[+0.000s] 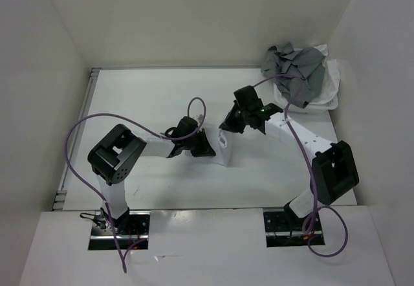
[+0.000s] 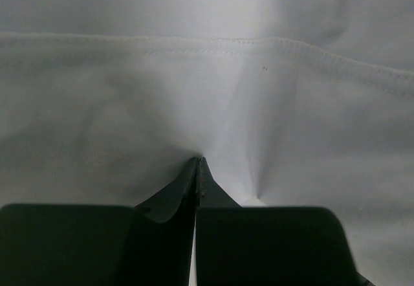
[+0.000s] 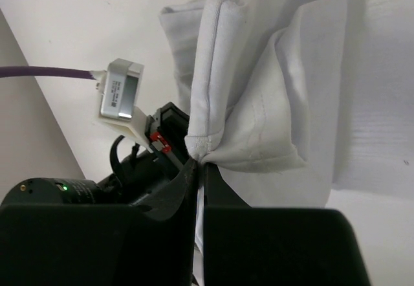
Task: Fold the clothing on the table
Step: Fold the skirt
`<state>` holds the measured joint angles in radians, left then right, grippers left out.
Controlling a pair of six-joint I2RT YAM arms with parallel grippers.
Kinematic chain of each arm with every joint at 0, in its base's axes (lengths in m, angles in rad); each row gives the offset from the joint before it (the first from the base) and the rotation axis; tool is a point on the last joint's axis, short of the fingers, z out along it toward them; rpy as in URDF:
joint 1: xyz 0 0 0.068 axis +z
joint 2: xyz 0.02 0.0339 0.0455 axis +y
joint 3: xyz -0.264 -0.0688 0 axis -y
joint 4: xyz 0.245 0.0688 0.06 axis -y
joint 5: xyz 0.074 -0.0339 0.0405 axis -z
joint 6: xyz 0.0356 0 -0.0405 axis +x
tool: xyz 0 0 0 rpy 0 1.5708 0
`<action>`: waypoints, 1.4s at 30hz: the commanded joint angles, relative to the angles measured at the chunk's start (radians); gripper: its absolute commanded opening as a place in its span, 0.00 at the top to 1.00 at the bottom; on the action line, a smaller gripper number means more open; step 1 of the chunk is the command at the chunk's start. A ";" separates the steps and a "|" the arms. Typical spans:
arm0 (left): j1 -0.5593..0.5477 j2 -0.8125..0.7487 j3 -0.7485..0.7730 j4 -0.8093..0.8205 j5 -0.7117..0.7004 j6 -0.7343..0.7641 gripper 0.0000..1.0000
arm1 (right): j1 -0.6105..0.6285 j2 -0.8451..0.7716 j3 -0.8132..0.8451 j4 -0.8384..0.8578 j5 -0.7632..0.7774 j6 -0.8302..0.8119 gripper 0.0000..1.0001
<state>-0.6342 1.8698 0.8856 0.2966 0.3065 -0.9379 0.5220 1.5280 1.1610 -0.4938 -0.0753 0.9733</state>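
Seen from overhead, both arms meet near the middle of the table (image 1: 149,98), well to the left of the white plastic basket (image 1: 330,88) and nearer the arm bases than it is; left gripper (image 1: 208,147) and right gripper (image 1: 225,127) sit just beside each other, tips facing; the clothing (image 1: 224,151) shows only as a small white strip between and just below them, white on white, outline hard to trace; grey garment (image 1: 294,66) is heaped in the basket, well apart from both grippers; purple cables (image 1: 77,137) loop off both arms.

Left wrist view: left fingers (image 2: 171,198) pressed tight together, tips nipping a pinch of the white fabric; creases fan out from the nip point; stitched hem (image 2: 272,41) runs across the cloth above the tips; fabric fills the whole view, so its place relative to the basket can't be told from here.

Right wrist view: right fingers (image 3: 220,195) likewise clamped, gripping a bunched corner of the clothing; cloth rises from the tips in a thick rolled fold with a looser pocket of fabric beside it, throwing a shadow on the table; just behind the fold sits the left arm's wrist with its small silver camera box (image 3: 119,95), one purple cable plugged into it.
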 commanded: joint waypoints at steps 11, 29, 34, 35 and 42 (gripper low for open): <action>-0.015 0.071 -0.010 -0.040 -0.030 0.004 1.00 | 0.064 0.164 0.109 0.219 -0.124 0.015 1.00; -0.015 0.061 0.000 -0.050 -0.030 0.004 1.00 | 0.151 0.152 0.100 0.319 -0.230 0.034 1.00; -0.024 0.061 0.009 -0.050 -0.030 0.004 1.00 | 0.170 0.098 0.100 0.319 -0.250 0.034 1.00; -0.024 0.061 0.009 -0.050 -0.030 0.004 1.00 | 0.170 0.089 0.100 0.319 -0.250 0.034 1.00; -0.024 0.052 0.018 -0.050 -0.030 -0.006 1.00 | 0.170 0.001 0.059 0.297 -0.218 0.034 1.00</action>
<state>-0.6380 1.8915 0.8955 0.3244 0.3153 -0.9741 0.6518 1.6238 1.2171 -0.3149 -0.2096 0.9852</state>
